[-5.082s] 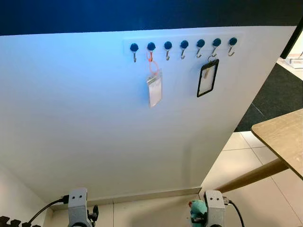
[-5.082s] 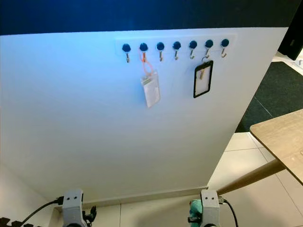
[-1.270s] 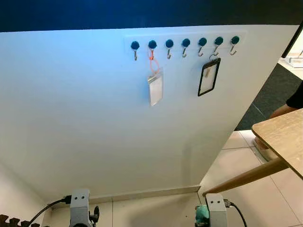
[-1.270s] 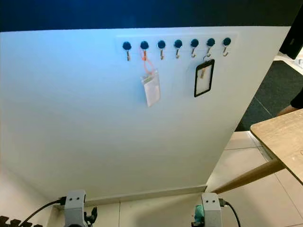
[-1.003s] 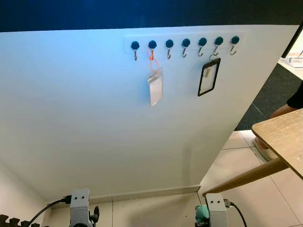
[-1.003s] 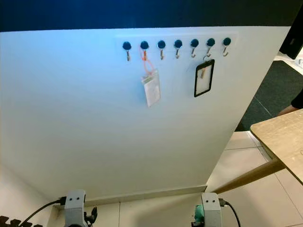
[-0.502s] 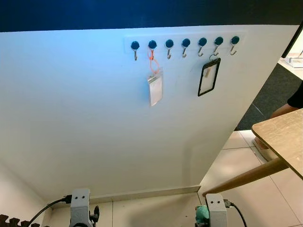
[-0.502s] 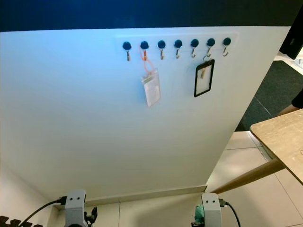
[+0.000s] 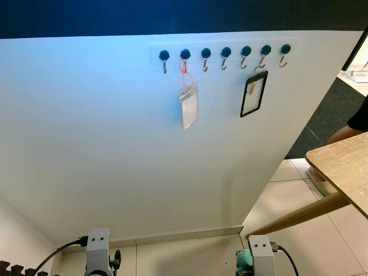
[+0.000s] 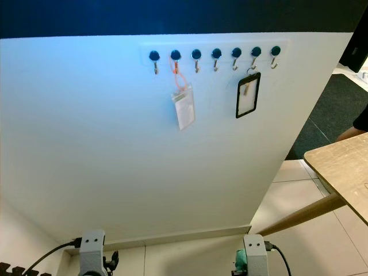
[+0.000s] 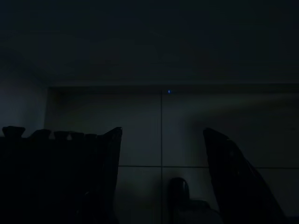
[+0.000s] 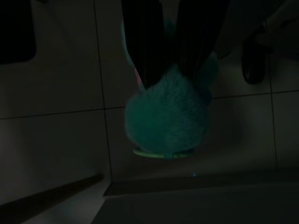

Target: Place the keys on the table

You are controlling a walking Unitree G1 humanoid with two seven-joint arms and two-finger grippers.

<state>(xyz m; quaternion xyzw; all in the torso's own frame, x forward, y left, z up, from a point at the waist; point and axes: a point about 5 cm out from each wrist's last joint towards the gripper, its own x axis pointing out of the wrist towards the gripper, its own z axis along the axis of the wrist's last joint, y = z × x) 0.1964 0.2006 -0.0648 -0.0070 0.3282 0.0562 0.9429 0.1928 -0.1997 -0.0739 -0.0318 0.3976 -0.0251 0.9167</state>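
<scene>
The keys hang from a fluffy teal keychain with a green ring under it. My right gripper is shut on its top, low over the tiled floor. The same teal fluff shows beside my right wrist at the bottom of the head views. The light wooden table juts in at the right edge, with one slanted leg. My left gripper hangs idle and open in the dark, with nothing between its fingers.
A white wall stands straight ahead with a row of several blue hooks. A clear badge on an orange loop and a black-framed badge hang there. A person's leg shows behind the table at right.
Both arms sit slightly lower than five seconds ago, and a person's leg has come into view at the right edge. Nothing has visibly moved over the last second.
</scene>
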